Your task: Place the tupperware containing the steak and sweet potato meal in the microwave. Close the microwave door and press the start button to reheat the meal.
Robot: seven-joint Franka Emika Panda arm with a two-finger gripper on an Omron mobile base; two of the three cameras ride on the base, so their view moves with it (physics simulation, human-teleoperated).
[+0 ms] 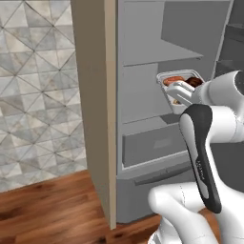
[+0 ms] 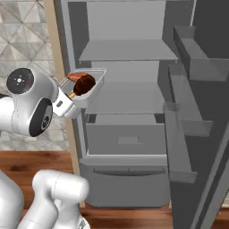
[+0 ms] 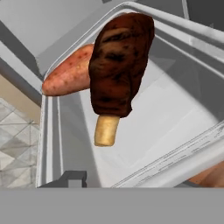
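Right base view shows the tupperware (image 2: 91, 89) held up at the end of the arm in front of the open fridge (image 2: 129, 58) shelves, the steak (image 2: 83, 83) hiding only part of the sweet potato (image 2: 74, 78); the gripper (image 2: 71, 99) is largely in view, only its fingertips covered by the tray. Hand view cuts off the tray's near rim; whether the jaws are clamped I cannot tell.

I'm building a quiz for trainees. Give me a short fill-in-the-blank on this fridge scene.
1. The translucent grey-white rectangular tupperware is held up in front of the open grey ____.
2. Beside the dark brown steak lies the orange-red oblong ____.
3. The floor is brown ____.

Missing: fridge; sweet potato; wood
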